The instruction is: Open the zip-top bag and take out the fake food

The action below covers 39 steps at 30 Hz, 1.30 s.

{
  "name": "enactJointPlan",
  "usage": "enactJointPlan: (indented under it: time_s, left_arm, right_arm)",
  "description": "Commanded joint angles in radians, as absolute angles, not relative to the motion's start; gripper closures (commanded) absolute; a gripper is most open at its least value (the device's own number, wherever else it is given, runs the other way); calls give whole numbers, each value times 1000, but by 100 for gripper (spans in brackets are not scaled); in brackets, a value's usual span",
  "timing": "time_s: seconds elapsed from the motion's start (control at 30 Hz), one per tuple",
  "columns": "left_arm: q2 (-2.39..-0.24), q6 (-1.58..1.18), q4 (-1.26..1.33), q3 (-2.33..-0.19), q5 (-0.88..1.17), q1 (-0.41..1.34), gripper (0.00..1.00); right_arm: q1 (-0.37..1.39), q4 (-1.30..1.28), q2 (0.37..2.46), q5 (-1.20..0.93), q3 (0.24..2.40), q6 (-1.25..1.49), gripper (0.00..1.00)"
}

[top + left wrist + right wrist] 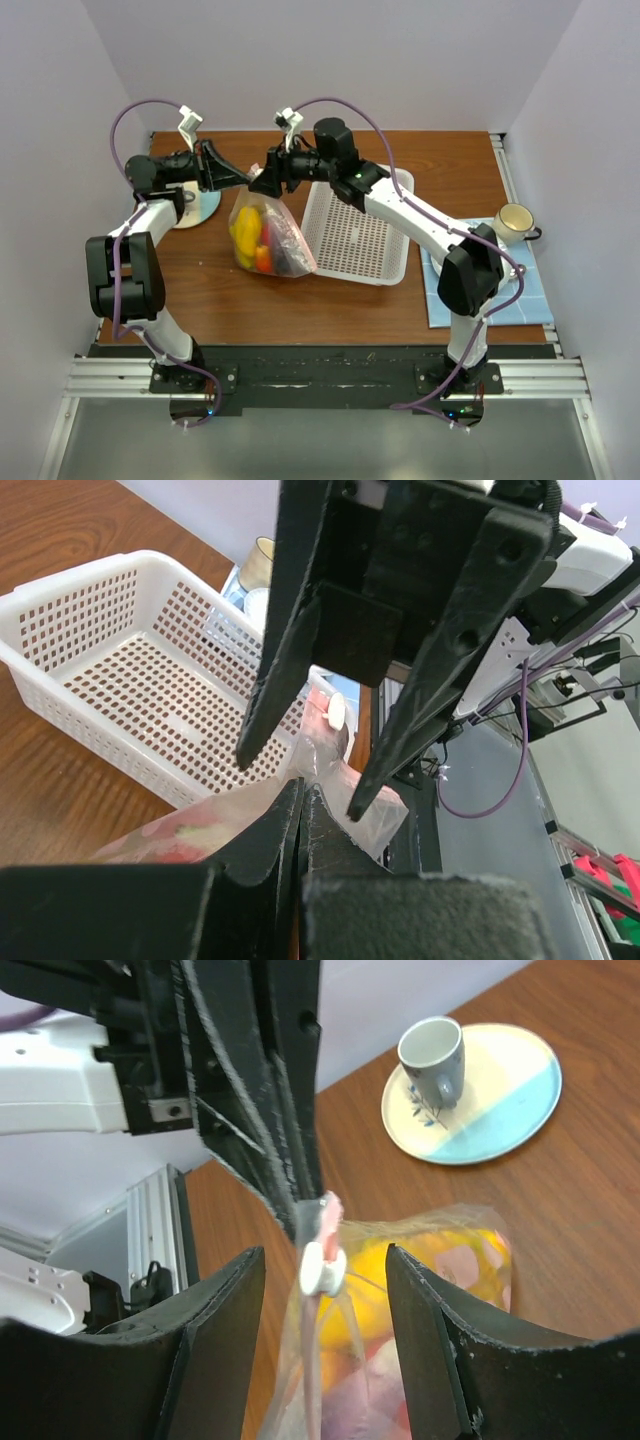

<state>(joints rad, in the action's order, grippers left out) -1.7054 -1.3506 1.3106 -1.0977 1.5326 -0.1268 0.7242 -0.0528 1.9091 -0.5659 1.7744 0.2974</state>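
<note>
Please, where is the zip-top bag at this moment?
In the top view the zip-top bag is left of centre, between the plate and the white basket, its top edge pinched in the shut left claw.

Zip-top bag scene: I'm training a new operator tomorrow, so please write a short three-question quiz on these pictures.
1. True or false: all the fake food in view lies inside the zip-top bag.
2. Which gripper is shut on the bag's top edge? A) the left gripper B) the right one C) both
3. Fill in: the right gripper stands open, with the bag's white ______ between its fingers.

Key:
1. True.
2. A.
3. zipper slider.
</note>
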Motion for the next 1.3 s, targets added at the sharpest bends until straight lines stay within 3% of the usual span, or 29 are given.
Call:
enactJointPlan:
  time_s: [0.0,0.33,0.53,0.87,1.1,1.27]
  left_arm:
    - [-1680,-1344,1899,-1094,1686,-132,100]
    - [-1687,-1339,1898,-1083,1686,-133,100]
    - [-1684,-1336,1898,-1077,1681,-132,100]
    - [-1684,-1333,1898,-1071,1680,-132,100]
    - [-1683,-1328,1898,-1068,1680,-133,100]
    - [-1680,-1325,1898,-1063,1680,-132,100]
  right_arm:
    - [718,-12,1896,-554,1810,322,46]
    - [683,51,1867,-584,1795,360,50]
    - [683,60,1861,-598,1783,374,62]
    - [684,80,1847,-635,1781,397,63]
    - [683,104,1827,-647,1752,428,82]
    - [683,112,1809,-637,1715,436,90]
